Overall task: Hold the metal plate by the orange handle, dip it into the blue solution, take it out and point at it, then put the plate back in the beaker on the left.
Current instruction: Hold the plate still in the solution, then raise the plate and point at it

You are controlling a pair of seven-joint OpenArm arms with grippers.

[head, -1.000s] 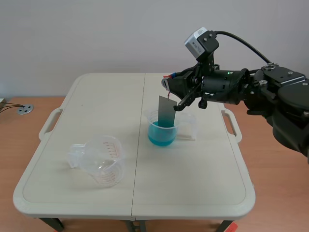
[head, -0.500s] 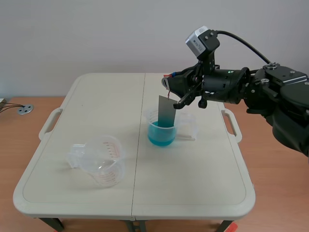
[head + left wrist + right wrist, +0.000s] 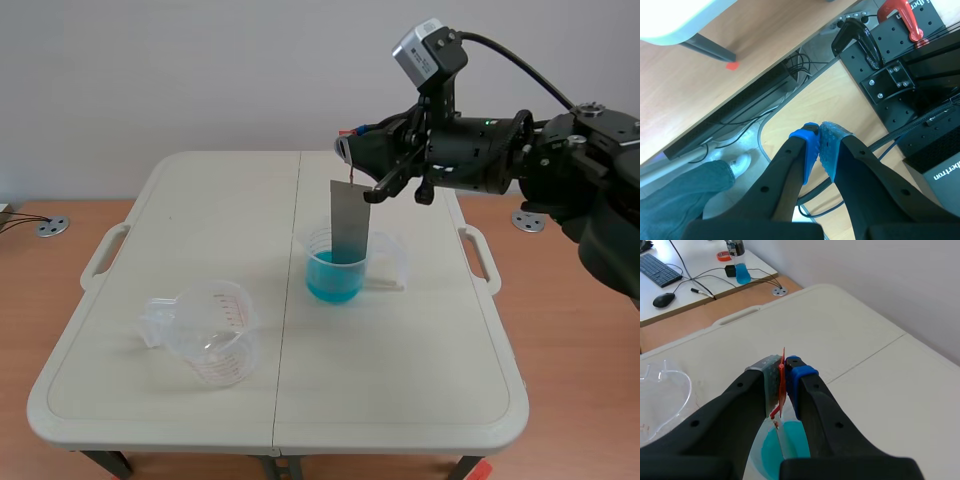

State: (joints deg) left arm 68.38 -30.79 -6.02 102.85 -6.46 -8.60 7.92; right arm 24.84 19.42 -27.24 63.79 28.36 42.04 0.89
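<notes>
Metal plate point(image 3: 350, 220), grey, flat, rectangular, upright

Keyboard point(image 3: 659, 270) — mouse point(image 3: 663, 299) near it

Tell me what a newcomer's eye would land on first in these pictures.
The vivid beaker of blue solution near the middle of the table draws the eye first, with the grey metal plate standing upright in it. The right gripper hangs above it, shut on the plate's orange handle. An empty clear beaker sits apart toward the table's front left.
</notes>
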